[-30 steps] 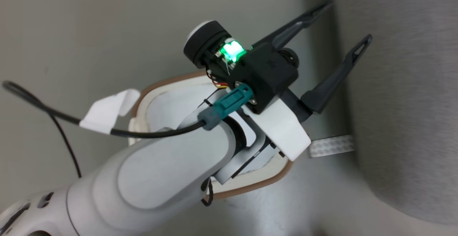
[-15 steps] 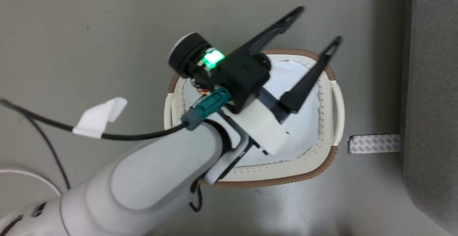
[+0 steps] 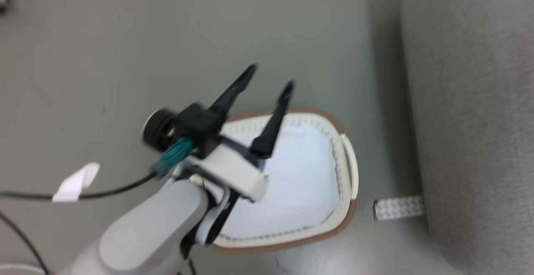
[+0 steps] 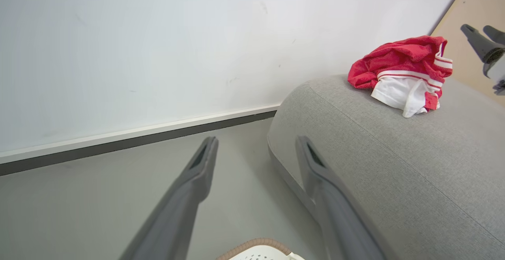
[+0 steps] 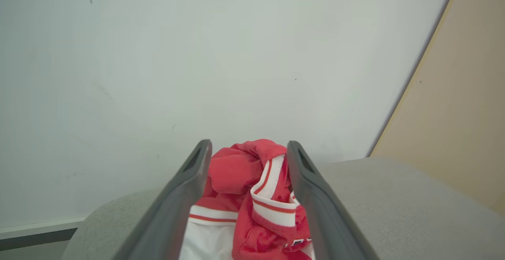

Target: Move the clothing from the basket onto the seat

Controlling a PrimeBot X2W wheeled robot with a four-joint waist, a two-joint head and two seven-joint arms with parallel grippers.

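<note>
Smooth grey floor (image 3: 83, 37) is surrounding the oval perforated basket (image 3: 346, 170) at centre in the head view, the left gripper (image 3: 271, 76) hovering wide, holding nothing, the woven seat (image 3: 471, 99) along the right. Left wrist view: crumpled red clothing (image 4: 398, 66) is lying on the seat, upper right. Right wrist view: the right gripper (image 5: 248, 145) is pointing at that soft heap, spread, gripping nothing; placing looks done, next is lifting clear

No readable text or labels, black-and-white marks on the clothing (image 5: 236, 173) too cropped to read
</note>
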